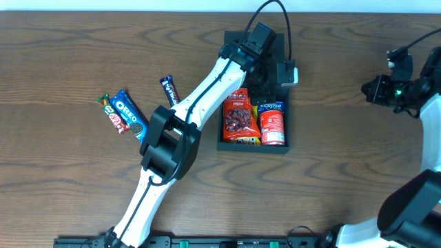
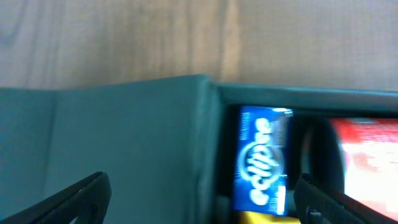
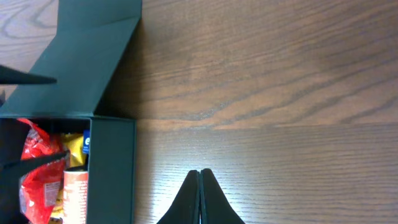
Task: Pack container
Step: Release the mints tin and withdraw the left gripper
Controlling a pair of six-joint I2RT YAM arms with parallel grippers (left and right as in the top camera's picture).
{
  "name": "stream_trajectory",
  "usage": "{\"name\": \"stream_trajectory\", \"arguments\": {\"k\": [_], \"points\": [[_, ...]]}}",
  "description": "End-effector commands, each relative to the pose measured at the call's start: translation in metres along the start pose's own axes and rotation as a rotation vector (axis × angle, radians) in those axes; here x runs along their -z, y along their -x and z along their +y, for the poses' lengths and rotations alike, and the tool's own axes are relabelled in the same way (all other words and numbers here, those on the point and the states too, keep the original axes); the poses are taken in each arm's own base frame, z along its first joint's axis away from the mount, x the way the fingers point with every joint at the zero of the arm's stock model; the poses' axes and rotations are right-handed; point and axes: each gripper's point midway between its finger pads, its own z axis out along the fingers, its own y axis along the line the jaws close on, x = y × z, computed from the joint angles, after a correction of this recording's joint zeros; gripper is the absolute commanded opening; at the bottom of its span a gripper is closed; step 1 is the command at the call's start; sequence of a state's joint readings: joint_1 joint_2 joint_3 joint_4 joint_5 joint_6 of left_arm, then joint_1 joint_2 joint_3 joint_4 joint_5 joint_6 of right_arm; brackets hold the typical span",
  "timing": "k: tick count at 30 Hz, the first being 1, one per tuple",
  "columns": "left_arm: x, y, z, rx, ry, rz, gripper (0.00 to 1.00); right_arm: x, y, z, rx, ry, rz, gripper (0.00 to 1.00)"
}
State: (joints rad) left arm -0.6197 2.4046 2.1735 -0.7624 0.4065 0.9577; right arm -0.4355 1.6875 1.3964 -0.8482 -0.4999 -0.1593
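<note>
The container is a dark green box at the table's middle, its flap lid folded open at the back. Inside it lie a red snack bag, a red can with a blue pack behind it and a yellow pack between them. My left gripper hovers over the box's rear part. In the left wrist view its fingers are wide open, astride the box wall and a blue Eclipse pack. My right gripper is at the far right, shut and empty above bare wood.
Left of the box lie an Oreo pack, a red and green bar and a dark blue bar. The left arm crosses the table diagonally. The right wrist view shows the box and its flap at left.
</note>
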Motion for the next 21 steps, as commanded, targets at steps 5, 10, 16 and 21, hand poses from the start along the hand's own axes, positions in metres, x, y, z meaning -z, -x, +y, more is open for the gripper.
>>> {"name": "stream_trajectory", "arguments": {"k": [5,10,16,21], "points": [[0.04,0.022,0.026,0.071,0.141,-0.021,0.95,0.001,0.004,0.003,0.023,0.005,-0.009,0.02],[0.075,0.023,0.046,0.113,0.268,0.015,0.06,0.001,0.004,0.003,0.023,0.006,-0.008,0.02],[0.119,-0.006,0.063,0.262,0.443,0.168,0.06,-0.002,0.004,0.007,0.028,0.023,-0.004,0.02],[0.132,-0.056,0.061,0.478,0.426,0.26,0.06,-0.024,-0.005,0.028,0.053,0.114,0.051,0.02]]}}
